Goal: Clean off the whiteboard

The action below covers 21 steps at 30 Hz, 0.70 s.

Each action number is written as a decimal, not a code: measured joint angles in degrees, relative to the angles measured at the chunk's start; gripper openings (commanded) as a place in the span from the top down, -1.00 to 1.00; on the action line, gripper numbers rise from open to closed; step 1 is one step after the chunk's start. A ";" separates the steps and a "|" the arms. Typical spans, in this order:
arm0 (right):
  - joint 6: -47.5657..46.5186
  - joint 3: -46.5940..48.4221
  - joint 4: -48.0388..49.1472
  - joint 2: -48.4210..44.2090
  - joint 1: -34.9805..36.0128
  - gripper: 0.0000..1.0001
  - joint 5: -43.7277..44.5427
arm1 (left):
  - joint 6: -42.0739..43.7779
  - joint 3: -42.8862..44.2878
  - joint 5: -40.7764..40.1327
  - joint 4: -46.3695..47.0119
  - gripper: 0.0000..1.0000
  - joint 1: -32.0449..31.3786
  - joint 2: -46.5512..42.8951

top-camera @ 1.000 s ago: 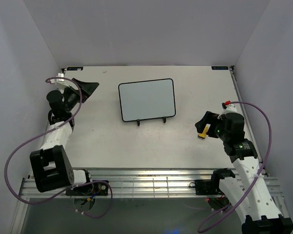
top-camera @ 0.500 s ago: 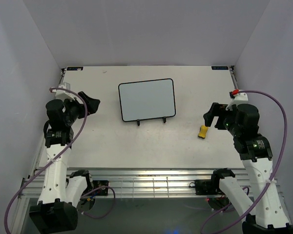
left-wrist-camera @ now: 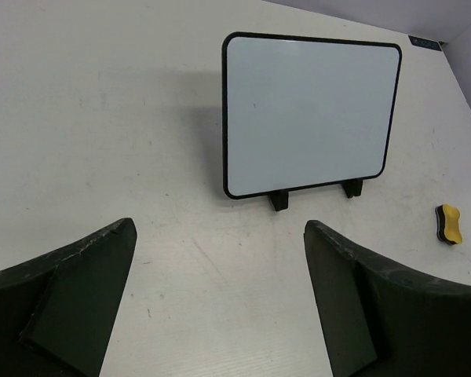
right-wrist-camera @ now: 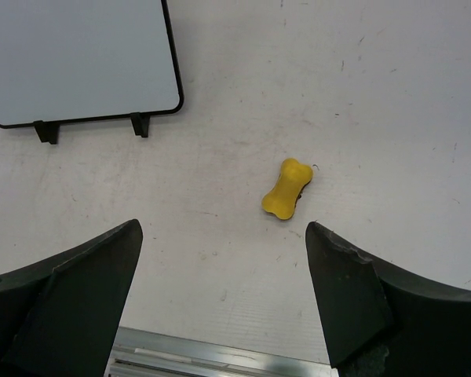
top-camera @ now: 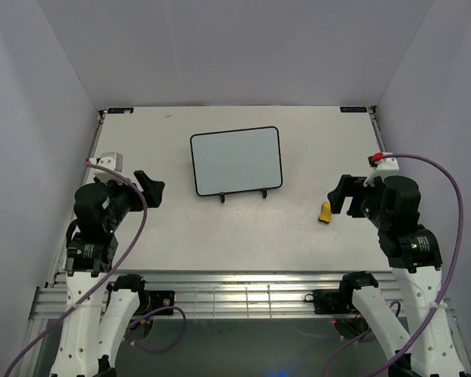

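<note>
The whiteboard point(top-camera: 236, 160) leans on a black wire easel at the table's middle back, its face wiped blank. It also shows in the left wrist view point(left-wrist-camera: 310, 114) and the right wrist view point(right-wrist-camera: 78, 59). The yellow peanut-shaped eraser point(top-camera: 326, 211) lies flat on the table right of the board, also in the right wrist view point(right-wrist-camera: 287, 188) and the left wrist view point(left-wrist-camera: 450, 224). My right gripper point(top-camera: 345, 195) is open and empty, just right of the eraser and above the table. My left gripper point(top-camera: 150, 188) is open and empty, left of the board.
The easel's two black feet point(top-camera: 243, 194) stick out in front of the board. The table's metal front rail point(top-camera: 235, 294) runs along the near edge. Grey walls close in the table on three sides.
The left arm has pulled back toward its base and the right arm has risen. The right gripper moved away from the eraser, which still lies on the table. The left gripper moved from the far left corner toward the front.
</note>
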 measured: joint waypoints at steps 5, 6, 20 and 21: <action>-0.13 -0.28 -0.50 -1.70 0.02 -0.80 0.07 | 2.36 1.42 -4.50 -4.44 -0.96 -3.87 -5.16; -0.15 -0.28 -0.52 -1.99 0.04 -0.80 0.07 | 2.86 1.73 -5.46 -5.22 -0.96 -4.50 -6.08; -0.37 -0.15 -4.22 -5.35 4.72 -0.80 4.59 | 7.04 8.74 -12.92 -14.43 -0.96 -10.10 -14.58; -0.37 -0.15 -4.48 -5.68 5.20 -0.80 5.14 | 7.17 8.81 -13.20 -14.71 -0.96 -10.34 -14.58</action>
